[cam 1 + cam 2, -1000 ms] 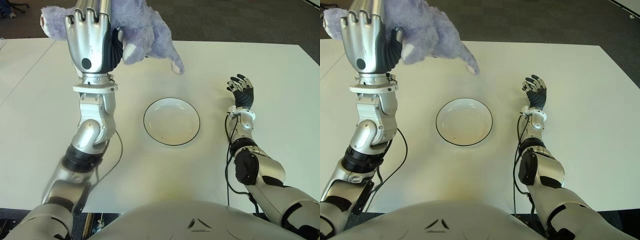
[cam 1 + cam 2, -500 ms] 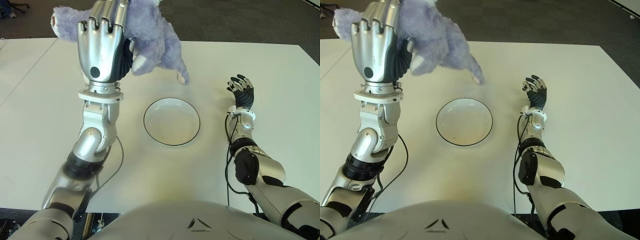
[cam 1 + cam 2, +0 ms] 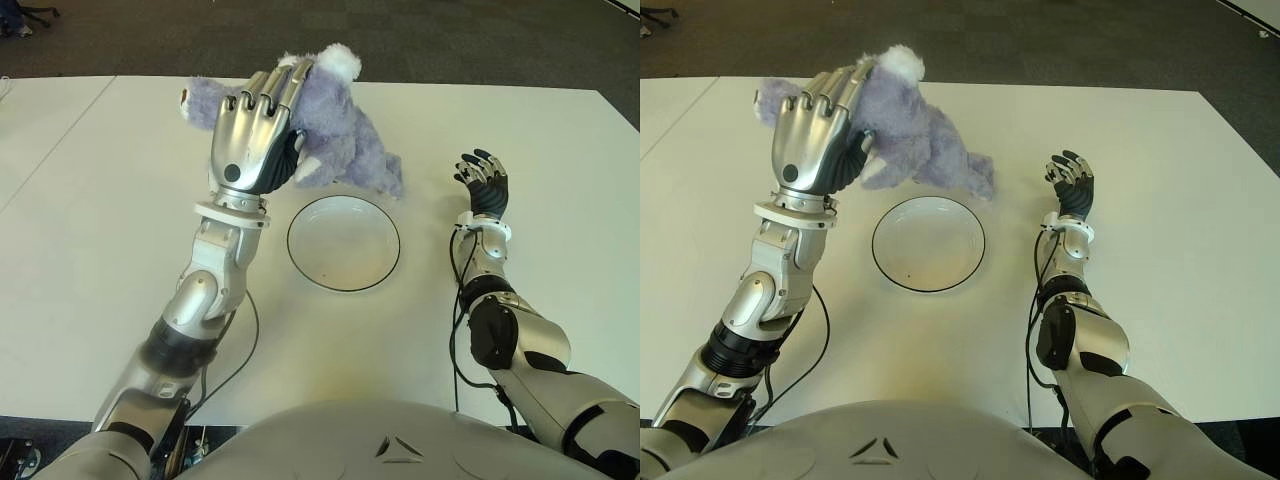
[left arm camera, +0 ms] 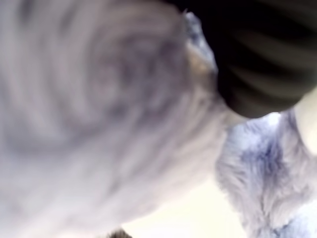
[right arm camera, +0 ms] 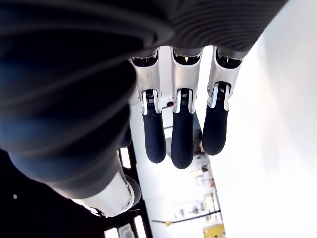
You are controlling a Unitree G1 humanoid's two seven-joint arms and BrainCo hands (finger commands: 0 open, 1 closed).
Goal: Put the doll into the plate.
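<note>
My left hand (image 3: 250, 135) grips the doll (image 3: 330, 140) above the plate's (image 3: 343, 243) far rim, ready for lowering; right hand (image 3: 482, 180) idle, fingers relaxed, just right of the plate.

The left hand (image 3: 810, 150) grips the purple doll (image 3: 915, 150) just beyond the plate (image 3: 928, 243) on the white desk (image 3: 1160, 220) — the right hand (image 3: 1072, 185) shows right of the plate, fingers loose.

Office or lab — large white table (image 3: 80, 230), dark carpet floor (image 3: 450, 40).
</note>
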